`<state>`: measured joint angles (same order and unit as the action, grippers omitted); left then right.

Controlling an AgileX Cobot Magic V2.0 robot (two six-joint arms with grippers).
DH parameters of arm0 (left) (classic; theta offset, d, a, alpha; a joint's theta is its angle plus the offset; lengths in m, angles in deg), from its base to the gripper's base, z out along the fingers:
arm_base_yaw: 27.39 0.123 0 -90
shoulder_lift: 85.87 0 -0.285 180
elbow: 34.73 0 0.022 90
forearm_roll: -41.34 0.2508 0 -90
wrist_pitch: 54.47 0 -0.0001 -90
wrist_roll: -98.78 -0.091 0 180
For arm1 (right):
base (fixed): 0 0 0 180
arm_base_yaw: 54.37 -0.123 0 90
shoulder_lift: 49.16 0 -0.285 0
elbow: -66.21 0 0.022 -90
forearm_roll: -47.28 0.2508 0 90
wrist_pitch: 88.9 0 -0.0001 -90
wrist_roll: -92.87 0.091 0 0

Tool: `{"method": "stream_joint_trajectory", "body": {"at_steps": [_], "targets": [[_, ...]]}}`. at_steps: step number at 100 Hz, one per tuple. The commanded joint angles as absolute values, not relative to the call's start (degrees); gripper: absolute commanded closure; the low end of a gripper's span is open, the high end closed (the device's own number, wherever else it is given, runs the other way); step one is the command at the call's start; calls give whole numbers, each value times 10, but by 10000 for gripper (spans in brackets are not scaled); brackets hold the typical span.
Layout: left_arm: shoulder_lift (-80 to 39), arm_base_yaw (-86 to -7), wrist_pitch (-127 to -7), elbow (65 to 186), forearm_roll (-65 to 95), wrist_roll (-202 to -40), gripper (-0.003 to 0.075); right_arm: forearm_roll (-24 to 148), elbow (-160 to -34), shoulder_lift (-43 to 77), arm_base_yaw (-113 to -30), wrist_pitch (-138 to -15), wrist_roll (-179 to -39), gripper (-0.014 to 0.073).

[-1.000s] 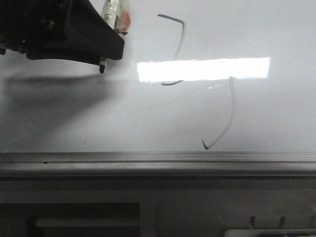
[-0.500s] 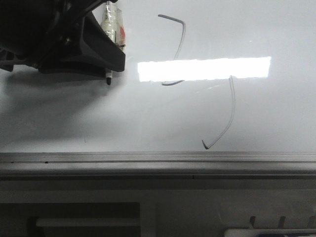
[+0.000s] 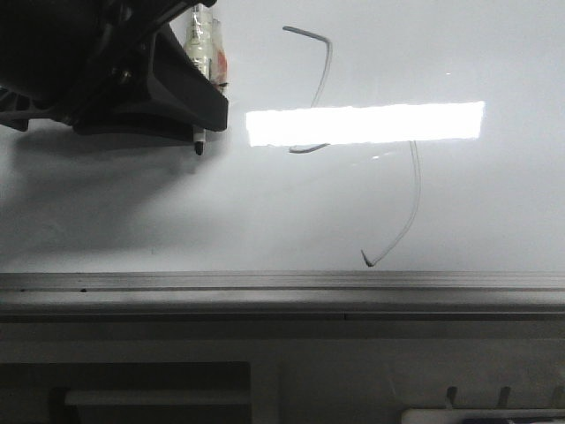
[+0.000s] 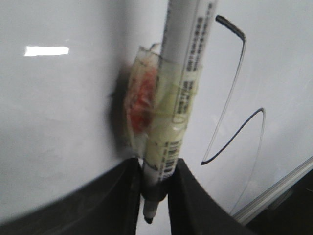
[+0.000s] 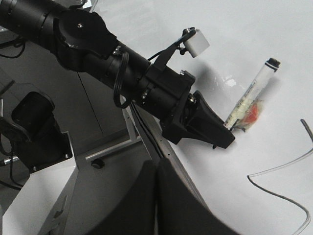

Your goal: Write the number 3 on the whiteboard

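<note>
The whiteboard [image 3: 265,212] fills most of the front view. On it is the number 3 [image 3: 417,190], a thin grey line in two loose curves, also seen from the left wrist [image 4: 230,25]. My left gripper [image 3: 207,119] is at the upper left, shut on a taped marker [image 3: 205,49] whose dark tip points down at the board, left of the number. In its wrist view the marker [image 4: 183,73] is pinched between the gripper's [image 4: 156,169] black fingers. I cannot tell whether the tip touches. My right gripper [image 5: 156,166] is shut and empty, off the board's edge.
A grey ridged ledge [image 3: 282,296] runs along the board's near edge. A bright rectangular glare [image 3: 362,124] lies across the number. In the right wrist view the left arm [image 5: 98,49] reaches over the board's rim [image 5: 161,142], with the robot's frame [image 5: 39,142] beside it.
The left gripper with the marker has shifted slightly right and down in the front view. The drawn line is unchanged.
</note>
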<state>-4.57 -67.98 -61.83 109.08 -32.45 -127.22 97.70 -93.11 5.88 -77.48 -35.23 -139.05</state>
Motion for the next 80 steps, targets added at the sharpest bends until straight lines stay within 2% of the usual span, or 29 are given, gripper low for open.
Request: {"method": "stream_joint_trajectory", "body": {"at_steps": [1,22,49,68,80], "targets": [[-46,-679,-586,1102,-331,-1267,684,1006,-944,55,-773,-369,-1393,656],[-46,-679,-584,1102,-331,-1267,442,1006,-944,55,-773,-364,-1393,656],[-46,-679,-573,1102,-331,-1267,397,1006,-944,55,-773,-364,-1393,656],[-46,-679,-568,1102,-331,-1267,184,1006,-944,55,-773,-364,-1393,656],[-52,-679,-568,1102,-331,-1267,147,1006,-944,55,-773,-366,-1393,656]]}}
